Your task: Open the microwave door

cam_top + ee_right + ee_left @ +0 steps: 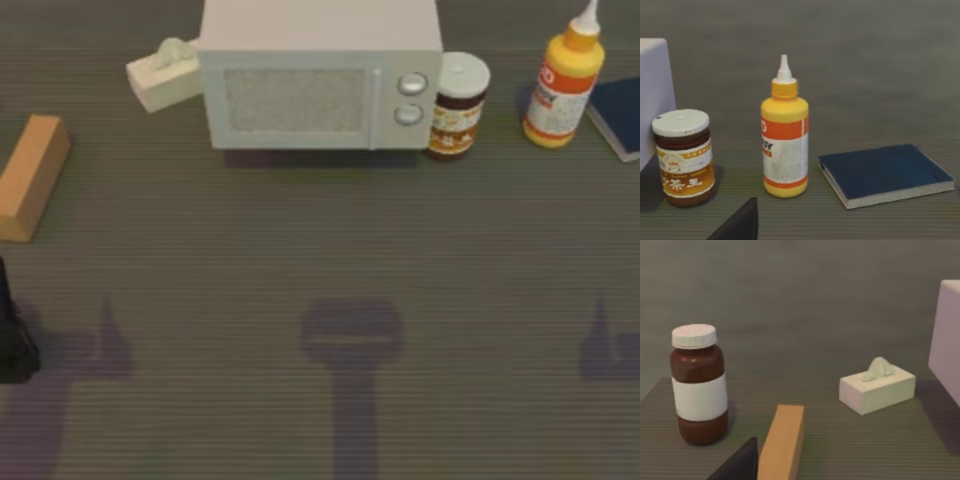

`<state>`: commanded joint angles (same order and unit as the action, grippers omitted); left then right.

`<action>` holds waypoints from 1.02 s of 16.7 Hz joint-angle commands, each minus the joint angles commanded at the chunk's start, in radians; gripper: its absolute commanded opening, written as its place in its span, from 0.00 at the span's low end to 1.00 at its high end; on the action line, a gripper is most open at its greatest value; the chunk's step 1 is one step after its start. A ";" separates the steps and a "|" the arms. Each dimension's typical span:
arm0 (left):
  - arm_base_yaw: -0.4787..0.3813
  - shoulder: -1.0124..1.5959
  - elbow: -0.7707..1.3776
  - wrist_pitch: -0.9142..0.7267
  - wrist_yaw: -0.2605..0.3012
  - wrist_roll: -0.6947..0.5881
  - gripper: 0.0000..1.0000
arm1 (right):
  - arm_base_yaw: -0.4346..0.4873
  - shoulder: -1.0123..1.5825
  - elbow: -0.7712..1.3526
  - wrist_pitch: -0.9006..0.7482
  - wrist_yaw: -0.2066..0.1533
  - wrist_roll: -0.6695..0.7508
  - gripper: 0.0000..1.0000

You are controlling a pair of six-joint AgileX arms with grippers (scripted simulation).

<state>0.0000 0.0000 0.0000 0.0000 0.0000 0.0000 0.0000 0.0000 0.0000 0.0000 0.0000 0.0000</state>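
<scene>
The white microwave [320, 75] stands at the back middle of the table. Its door [295, 100], with a speckled grey window, lies flush with the front, the thin handle [376, 105] beside two grey knobs [410, 100]. A white side wall of the microwave [947, 340] shows in the left wrist view and another [655, 95] in the right wrist view. My left gripper [12, 340] sits at the table's far left edge, well in front of the microwave; only a dark tip of it [740, 465] shows in its wrist view. My right gripper [740, 225] shows only in its own wrist view, facing the table's right back.
A cream tissue box [165, 75] stands just left of the microwave. An orange wooden block [32, 175] lies at the far left. A brown labelled jar [457, 105] stands right of the microwave, then a yellow glue bottle [563, 85] and a blue book [620, 115]. Another brown jar [697, 385] stands beyond the block.
</scene>
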 joint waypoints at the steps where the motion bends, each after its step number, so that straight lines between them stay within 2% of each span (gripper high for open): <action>1: 0.000 0.000 0.000 0.000 0.000 0.000 1.00 | 0.000 0.000 0.000 0.000 0.000 0.000 1.00; 4: -0.018 0.031 0.027 -0.004 -0.015 -0.006 1.00 | 0.000 0.000 0.000 0.000 0.000 0.000 1.00; 7: -0.083 0.156 0.130 -0.018 -0.073 -0.033 1.00 | 0.000 0.000 0.000 0.000 0.000 0.000 1.00; 11: -0.222 0.467 0.365 -0.032 -0.196 -0.101 1.00 | 0.000 0.000 0.000 0.000 0.000 0.000 1.00; 17: -0.474 1.111 0.829 -0.024 -0.419 -0.247 1.00 | 0.000 0.000 0.000 0.000 0.000 0.000 1.00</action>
<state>-0.4743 1.1110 0.8286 -0.0244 -0.4191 -0.2471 0.0000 0.0000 0.0000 0.0000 0.0000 0.0000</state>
